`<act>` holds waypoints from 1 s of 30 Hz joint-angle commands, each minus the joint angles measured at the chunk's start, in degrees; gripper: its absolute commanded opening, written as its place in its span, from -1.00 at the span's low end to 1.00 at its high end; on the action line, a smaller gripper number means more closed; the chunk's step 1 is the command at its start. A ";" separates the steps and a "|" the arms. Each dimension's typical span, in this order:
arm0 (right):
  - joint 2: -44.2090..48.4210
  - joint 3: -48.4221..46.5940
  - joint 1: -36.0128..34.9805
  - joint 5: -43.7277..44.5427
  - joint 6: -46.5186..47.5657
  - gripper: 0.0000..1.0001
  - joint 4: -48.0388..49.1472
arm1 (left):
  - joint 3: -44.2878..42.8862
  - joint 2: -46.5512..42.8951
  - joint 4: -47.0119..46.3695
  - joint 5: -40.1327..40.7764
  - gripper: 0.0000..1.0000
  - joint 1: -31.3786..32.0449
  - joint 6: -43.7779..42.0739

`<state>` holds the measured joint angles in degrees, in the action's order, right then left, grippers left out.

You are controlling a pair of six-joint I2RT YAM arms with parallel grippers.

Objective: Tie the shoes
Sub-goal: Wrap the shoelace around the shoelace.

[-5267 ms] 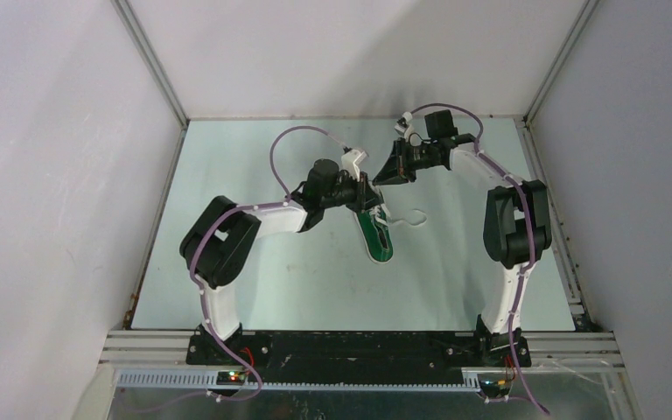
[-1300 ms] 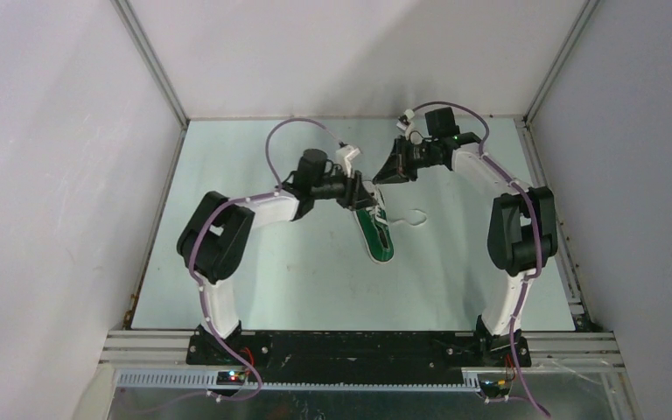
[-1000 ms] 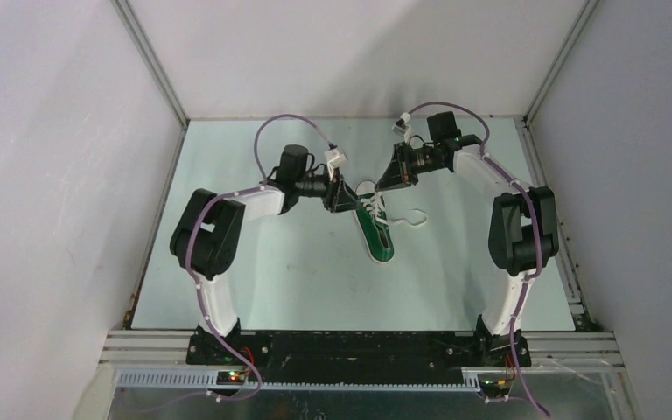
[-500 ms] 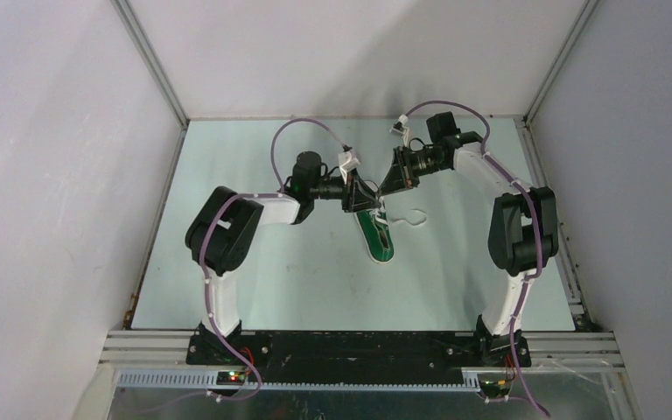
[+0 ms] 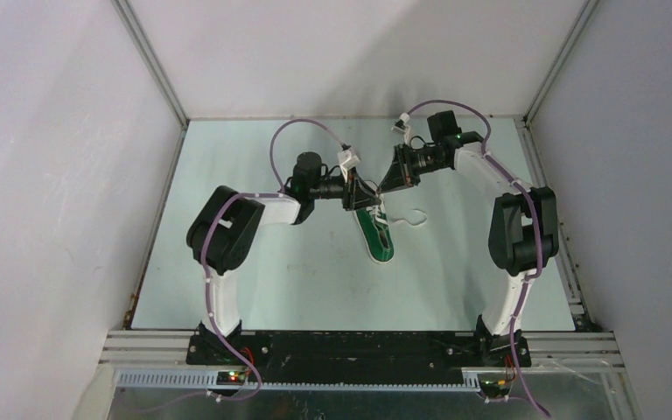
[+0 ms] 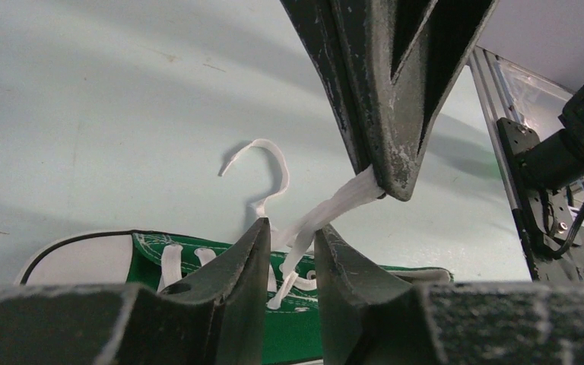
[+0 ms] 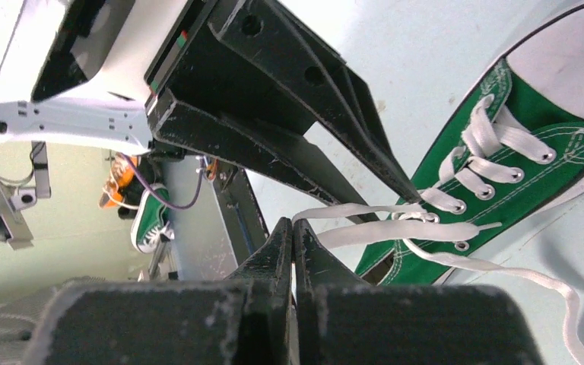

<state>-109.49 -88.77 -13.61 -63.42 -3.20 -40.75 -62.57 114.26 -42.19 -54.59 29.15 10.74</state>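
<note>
table [image 5: 254, 262], sneaker lace [image 7: 384, 231] in right gripper [image 7: 293, 226]

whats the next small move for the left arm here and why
Probably close the left pincer on the white lace. That strand runs up from the green sneaker eyelets, straight through the gap between its open jaws, and the right pincer holds it pinched taut above.

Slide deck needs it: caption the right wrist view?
Right gripper pinches white lace of green canvas sneaker, left gripper alongside.
</note>
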 commanded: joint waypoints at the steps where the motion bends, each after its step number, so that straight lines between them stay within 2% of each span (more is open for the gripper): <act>1: 0.81 -1.19 0.60 3.43 -6.39 -1.00 4.26 | -0.76 -0.07 -0.53 2.15 -0.35 0.58 1.22; 15: 0.43 -0.68 0.32 7.25 -11.93 -1.00 6.72 | 3.88 -3.57 0.49 13.01 -0.35 3.01 3.87; 22: 0.43 -0.01 0.41 7.63 -12.33 -1.00 7.17 | 5.51 -4.31 -4.32 13.41 -0.28 3.60 7.58; 30: 0.14 -0.09 0.50 8.22 -12.86 -1.00 7.22 | 5.43 -3.88 -6.94 14.37 -0.34 4.50 10.23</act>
<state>-109.49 -88.75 -13.23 -55.51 -15.27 -35.03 -56.90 113.25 -44.95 -41.28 32.84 18.87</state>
